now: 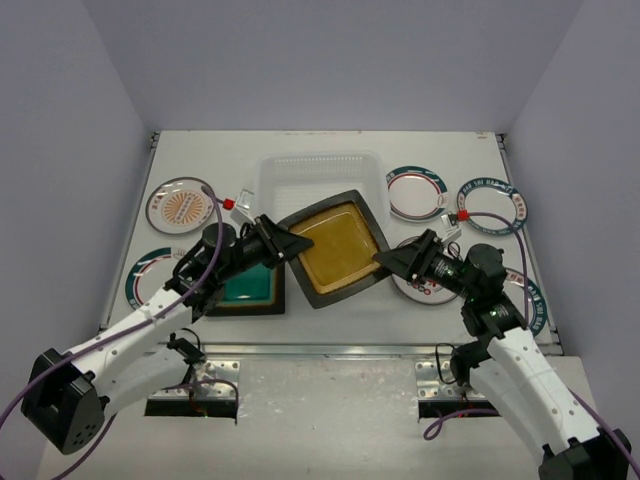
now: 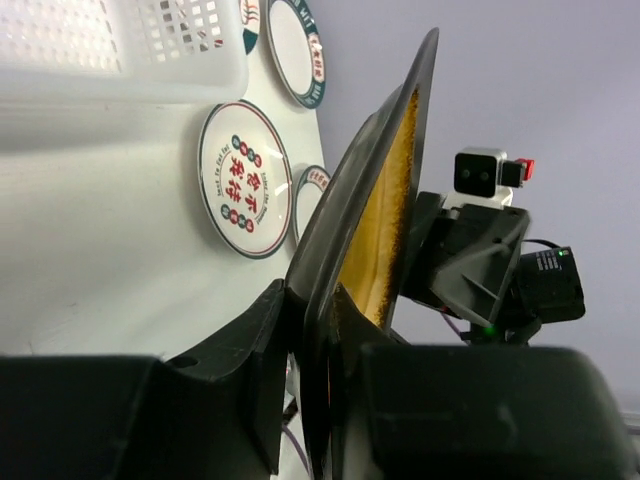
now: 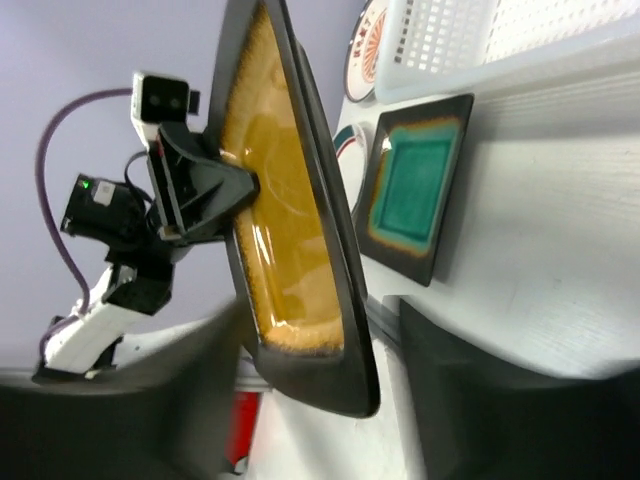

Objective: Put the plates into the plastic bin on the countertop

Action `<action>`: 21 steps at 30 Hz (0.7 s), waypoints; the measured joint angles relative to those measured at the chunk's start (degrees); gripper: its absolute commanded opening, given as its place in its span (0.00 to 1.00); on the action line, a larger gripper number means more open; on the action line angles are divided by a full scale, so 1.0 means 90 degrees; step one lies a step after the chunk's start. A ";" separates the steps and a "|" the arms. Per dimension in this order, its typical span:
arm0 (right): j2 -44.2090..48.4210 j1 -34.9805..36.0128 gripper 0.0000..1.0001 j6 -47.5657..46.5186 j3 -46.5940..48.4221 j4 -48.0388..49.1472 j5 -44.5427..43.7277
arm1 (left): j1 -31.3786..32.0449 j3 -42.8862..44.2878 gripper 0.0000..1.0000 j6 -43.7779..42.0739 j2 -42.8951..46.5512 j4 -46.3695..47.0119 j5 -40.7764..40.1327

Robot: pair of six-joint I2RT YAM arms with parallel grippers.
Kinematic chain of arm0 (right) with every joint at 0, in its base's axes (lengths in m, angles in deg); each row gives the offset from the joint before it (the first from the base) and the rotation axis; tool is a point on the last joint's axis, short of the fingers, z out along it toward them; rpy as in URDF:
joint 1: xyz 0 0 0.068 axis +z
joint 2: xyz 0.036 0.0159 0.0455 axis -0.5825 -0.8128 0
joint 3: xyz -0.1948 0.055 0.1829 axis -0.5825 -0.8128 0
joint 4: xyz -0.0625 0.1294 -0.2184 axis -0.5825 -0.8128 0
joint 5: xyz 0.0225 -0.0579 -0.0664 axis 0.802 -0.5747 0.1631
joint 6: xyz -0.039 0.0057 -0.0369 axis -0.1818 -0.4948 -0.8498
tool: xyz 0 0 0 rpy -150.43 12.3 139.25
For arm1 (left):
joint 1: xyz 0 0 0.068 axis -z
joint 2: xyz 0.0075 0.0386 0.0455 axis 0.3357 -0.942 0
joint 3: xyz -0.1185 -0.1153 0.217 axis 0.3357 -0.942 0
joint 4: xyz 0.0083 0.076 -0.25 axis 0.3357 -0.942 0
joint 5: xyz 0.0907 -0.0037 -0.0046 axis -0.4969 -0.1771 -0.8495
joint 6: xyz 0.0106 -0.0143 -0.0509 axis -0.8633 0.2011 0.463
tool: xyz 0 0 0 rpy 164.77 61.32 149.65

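Observation:
The amber square plate [image 1: 335, 250] is held off the countertop [image 1: 200, 150], just in front of the plastic bin [image 1: 320, 180]. My left gripper [image 1: 285, 240] is shut on its left rim; in the left wrist view [image 2: 315, 300] both fingers pinch the dark edge of the plate [image 2: 385, 200]. My right gripper [image 1: 385, 262] is at the plate's right corner. In the right wrist view [image 3: 320, 330] its jaws straddle the corner of the plate [image 3: 280, 200] with a gap on one side. The teal plate [image 1: 245, 288] lies flat under my left arm.
Round white plates lie on the countertop: two at the left [image 1: 180, 205] [image 1: 150, 275], two at the back right [image 1: 416, 192] [image 1: 490, 205], and two under my right arm [image 1: 425, 285] [image 1: 535, 305]. The metal front edge [image 1: 330, 350] runs along the near side.

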 measured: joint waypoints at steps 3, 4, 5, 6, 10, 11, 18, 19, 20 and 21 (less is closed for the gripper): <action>-0.0002 0.0046 0.96 -0.0139 0.0016 -0.0199 -0.0080 | -0.0047 0.0602 0.00 -0.0264 -0.0293 -0.0419 -0.0028; -0.0002 0.0055 0.99 -0.0214 0.0028 -0.0305 -0.0143 | -0.0104 0.0783 0.00 -0.0329 -0.0401 -0.0525 -0.0017; -0.0002 0.0055 0.99 -0.0322 0.0048 -0.0441 -0.0238 | -0.0200 0.0967 0.00 -0.0385 -0.0522 -0.0636 0.0024; -0.0001 0.0055 0.99 -0.0417 0.0079 -0.0613 -0.0350 | -0.0328 0.1153 0.00 -0.0447 -0.0656 -0.0751 0.0122; -0.0002 0.0047 0.99 -0.0831 0.0311 -0.1454 -0.0859 | -0.1010 0.1812 0.00 -0.0645 -0.1261 -0.0959 0.0502; -0.0001 0.0047 0.99 -0.0920 0.0387 -0.1673 -0.0975 | -0.1158 0.2010 0.00 -0.0725 -0.1428 -0.1069 0.0540; 0.0280 0.0040 0.99 -0.1740 0.1242 -0.3368 -0.1852 | -0.1731 0.5467 0.00 -0.2459 -0.4069 -0.2859 0.0676; 0.0321 0.0040 0.99 -0.1873 0.1415 -0.3591 -0.1917 | -0.1753 0.6045 0.00 -0.2728 -0.4527 -0.3036 0.0744; 0.0364 0.0040 0.99 -0.2018 0.1582 -0.3783 -0.1952 | -0.1767 0.6550 0.00 -0.2967 -0.4965 -0.3197 0.0831; 0.0386 0.0040 0.99 -0.2147 0.1758 -0.3990 -0.1984 | -0.1785 0.7001 0.00 -0.3173 -0.5352 -0.3358 0.0930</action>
